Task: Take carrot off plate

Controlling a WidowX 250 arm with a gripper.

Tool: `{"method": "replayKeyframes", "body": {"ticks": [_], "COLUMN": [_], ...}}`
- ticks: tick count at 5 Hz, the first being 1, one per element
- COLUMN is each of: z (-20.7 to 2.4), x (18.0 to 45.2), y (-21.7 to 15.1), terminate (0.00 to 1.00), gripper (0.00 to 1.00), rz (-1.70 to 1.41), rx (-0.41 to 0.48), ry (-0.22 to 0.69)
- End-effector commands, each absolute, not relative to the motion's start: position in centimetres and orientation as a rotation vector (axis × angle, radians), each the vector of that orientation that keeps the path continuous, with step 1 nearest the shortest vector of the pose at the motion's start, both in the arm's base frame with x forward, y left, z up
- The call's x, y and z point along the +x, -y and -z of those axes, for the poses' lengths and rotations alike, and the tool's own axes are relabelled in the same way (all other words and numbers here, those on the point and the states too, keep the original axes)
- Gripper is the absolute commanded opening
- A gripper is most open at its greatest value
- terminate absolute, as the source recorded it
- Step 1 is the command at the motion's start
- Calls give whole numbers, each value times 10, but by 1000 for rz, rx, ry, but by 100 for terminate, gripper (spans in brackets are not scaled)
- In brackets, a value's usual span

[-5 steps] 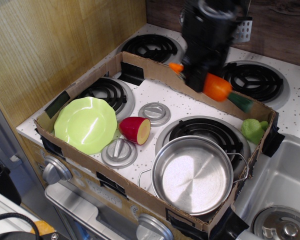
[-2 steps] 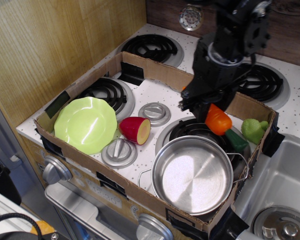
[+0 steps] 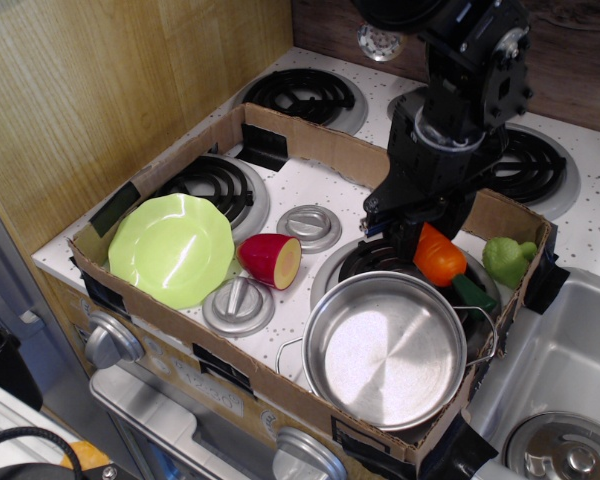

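Note:
The carrot (image 3: 440,257) is orange with a dark green stem end. It hangs tilted over the front right burner (image 3: 380,258), just behind the steel pot, far from the plate. Its thin end is hidden under my gripper (image 3: 412,228). The gripper's black fingers appear shut on that thin end. The lime-green plate (image 3: 170,250) lies at the left end of the cardboard box with nothing on it.
A steel pot (image 3: 385,350) sits at the front right, just in front of the carrot. A red-and-yellow cut fruit (image 3: 272,260) and two grey stove knobs lie mid-box. A green toy (image 3: 508,260) sits by the right box wall (image 3: 500,215). A sink (image 3: 565,370) is at the right.
The gripper has carried the carrot forward and down, from above the box's back wall to low over the front right burner beside the pot. The plate stays empty.

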State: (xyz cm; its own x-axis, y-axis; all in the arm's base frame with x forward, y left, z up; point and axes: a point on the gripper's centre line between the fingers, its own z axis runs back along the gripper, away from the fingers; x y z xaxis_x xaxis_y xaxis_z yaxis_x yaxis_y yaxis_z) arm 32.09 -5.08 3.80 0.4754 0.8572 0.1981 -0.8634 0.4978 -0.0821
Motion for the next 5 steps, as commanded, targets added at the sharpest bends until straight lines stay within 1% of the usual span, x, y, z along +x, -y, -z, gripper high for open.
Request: {"method": "replayKeyframes", "body": {"ticks": [1, 2, 4, 5], "z": [-42, -53, -81, -99], "x": [335, 333, 330, 327], "y": [55, 55, 57, 60], "terminate": [0, 0, 0, 100], "gripper": [0, 100, 100, 100], "rz": [-1057, -1043, -1058, -1094], "rx": [-16, 10, 52, 70], "ry": [282, 288, 310, 321]}}
